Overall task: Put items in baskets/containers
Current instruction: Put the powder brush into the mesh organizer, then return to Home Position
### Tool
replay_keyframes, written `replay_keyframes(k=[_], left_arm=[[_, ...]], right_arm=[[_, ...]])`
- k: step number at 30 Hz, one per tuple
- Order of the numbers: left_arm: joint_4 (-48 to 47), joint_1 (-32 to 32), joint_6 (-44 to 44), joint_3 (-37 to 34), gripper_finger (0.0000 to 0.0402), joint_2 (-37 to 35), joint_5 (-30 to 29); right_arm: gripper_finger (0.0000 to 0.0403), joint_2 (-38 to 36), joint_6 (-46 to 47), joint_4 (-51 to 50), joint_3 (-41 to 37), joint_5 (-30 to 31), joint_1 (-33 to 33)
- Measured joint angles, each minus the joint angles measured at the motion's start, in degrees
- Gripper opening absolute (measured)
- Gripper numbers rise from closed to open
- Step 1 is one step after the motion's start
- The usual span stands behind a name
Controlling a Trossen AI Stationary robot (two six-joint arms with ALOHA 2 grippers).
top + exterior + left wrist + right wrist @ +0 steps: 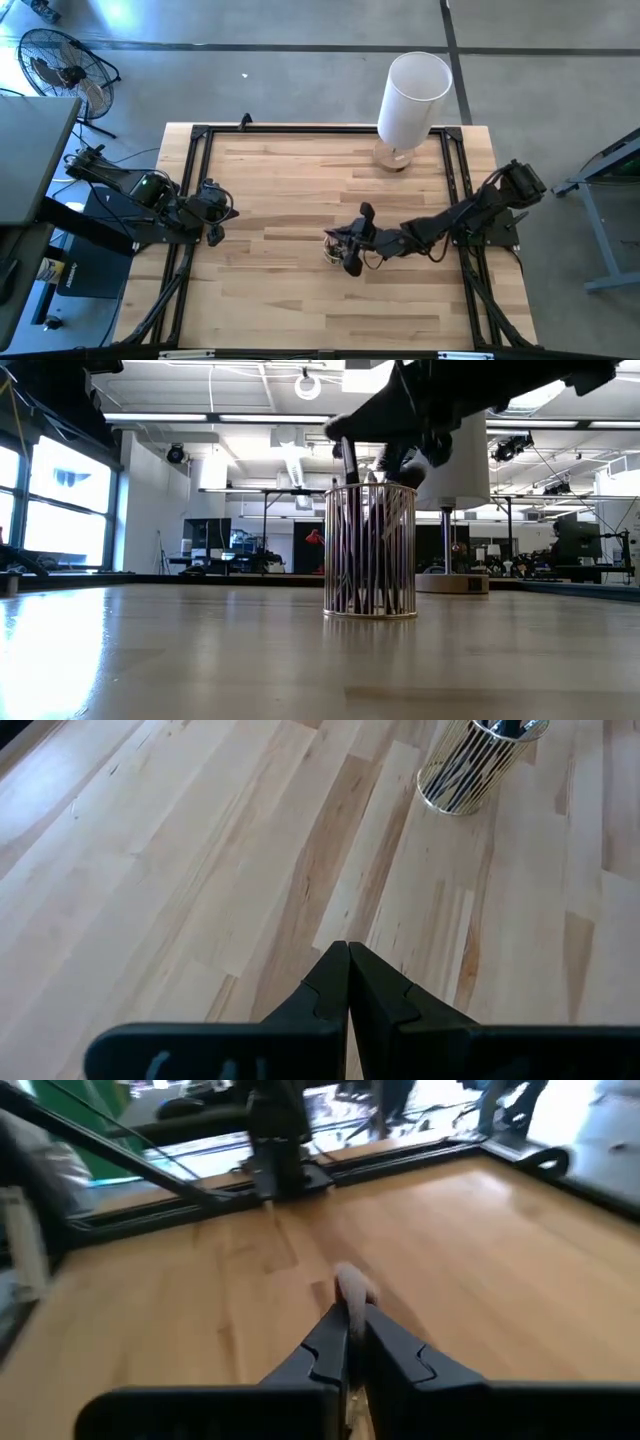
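A small round ribbed wire cup point(370, 550) stands on its base at the table's middle; it also shows in the high view point(333, 252) and the left wrist view point(478, 765). Several thin brushes point(349, 510) stand in it, leaning on its rim. My right gripper point(405, 460) hovers just over the cup's rim and is shut on one brush point(352, 1288). My left gripper point(213, 232) waits near the table's left edge, shut and empty; in its wrist view point(348, 955) the fingers meet. My right gripper pinches a brush between its two fingers just behind its pale bristle tip point(352, 1292), which sticks out past the fingertips. The fingers hide the handle. In the low view the gripper comes down slanting over the cup; where the brush's other end is, I cannot tell.
A tall white cylinder on a wooden base point(412, 100) stands at the table's far edge, right of middle. Black frame rails point(190, 200) run along the table's sides. Bare wood lies between the cup and my left gripper and toward the near edge.
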Motion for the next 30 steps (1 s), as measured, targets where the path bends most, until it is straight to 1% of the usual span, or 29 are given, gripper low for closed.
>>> replay_keyframes(k=[3, 6, 9, 13, 16, 19, 22, 25, 28, 30], left_arm=[[-0.02, 0.0, 0.03, 0.0, 0.0, 0.01, -0.02], [-0.01, 0.0, 2.71, 0.0, 0.0, 0.0, -0.03], [0.02, 0.0, 4.59, 0.0, 0.0, 0.02, -0.43], [0.17, 0.0, 4.05, 0.0, 0.0, 0.01, -0.62], [0.21, 0.0, 4.06, 0.0, 0.0, 0.0, -0.84], [0.22, 0.0, 4.07, 0.0, 0.0, 0.01, -1.1], [0.32, 0.0, 4.04, 0.0, 0.0, 0.02, -0.18], [0.36, 0.0, 4.04, 0.0, 0.0, 0.02, 0.89], [0.36, 0.0, 4.04, 0.0, 0.0, 0.01, 1.15], [0.38, 0.0, 4.04, 0.0, 0.0001, 0.0, 1.16]], right_arm=[[0.0028, 0.0, 2.86, -0.16, -0.1, -3.49, -1.1], [0.0045, 0.0, 3.42, -0.54, -0.12, -5.54, -1.95], [0.0065, 0.0, 2.84, -1.4, -0.12, -6.17, -2.3], [0.0094, 0.0, 3.57, -3.31, -0.12, -7.71, -2.94], [0.0118, -0.01, 2.49, -3.62, -0.12, -9.91, -3.34], [0.0139, -1.0, 0.98, -3.79, -0.19, -10.55, -3.61], [0.0157, -4.29, -2.36, -3.97, -0.19, -10.75, -3.66], [0.0166, -8.73, -6.97, -5.59, -0.19, -10.71, -3.66], [0.0163, -13.97, -11.8, -8.77, -0.17, -10.51, -3.66], [0.0153, -17.49, -14.72, -12.7, -0.17, -10.42, -3.63]])
